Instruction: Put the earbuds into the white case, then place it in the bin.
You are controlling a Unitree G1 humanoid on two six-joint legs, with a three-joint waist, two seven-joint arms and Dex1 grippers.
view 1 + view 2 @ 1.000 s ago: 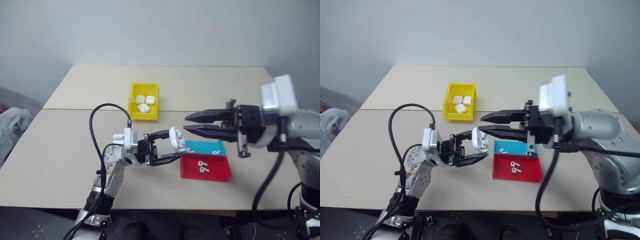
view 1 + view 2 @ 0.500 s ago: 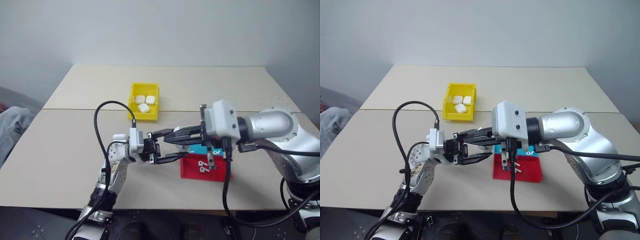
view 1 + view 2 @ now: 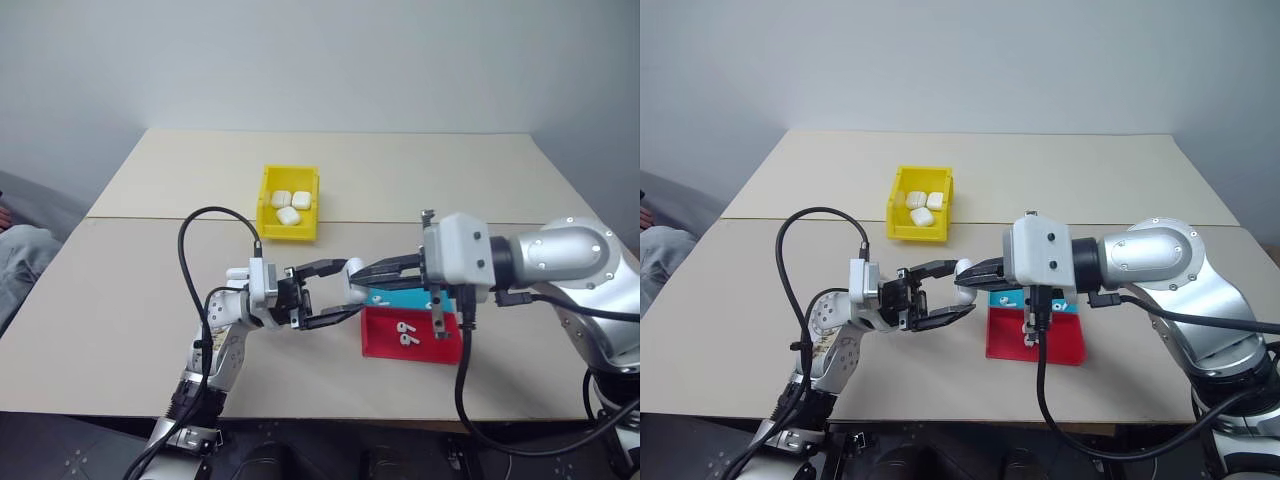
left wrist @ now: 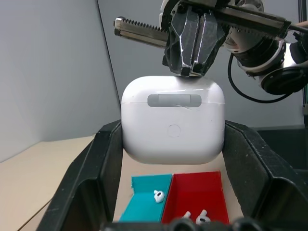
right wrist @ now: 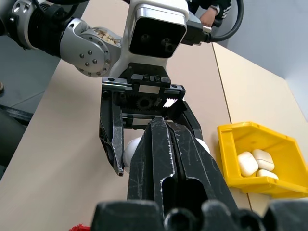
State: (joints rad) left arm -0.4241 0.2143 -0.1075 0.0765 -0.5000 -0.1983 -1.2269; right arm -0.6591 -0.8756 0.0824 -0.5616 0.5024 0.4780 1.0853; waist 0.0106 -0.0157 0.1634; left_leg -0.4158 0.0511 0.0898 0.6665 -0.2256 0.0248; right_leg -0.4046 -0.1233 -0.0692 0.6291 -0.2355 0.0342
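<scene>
white case (image 4: 173,120) | clamped in left hand (image 3: 340,292), frame centre | right hand (image 3: 366,273), fingers together, now lower, tips touching case lid

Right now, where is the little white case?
The white case sits between the left gripper's fingers, above the table, with the right gripper's shut tips at its lid.

light: bright, even | shadows: soft | focus: sharp | glare: none
</scene>
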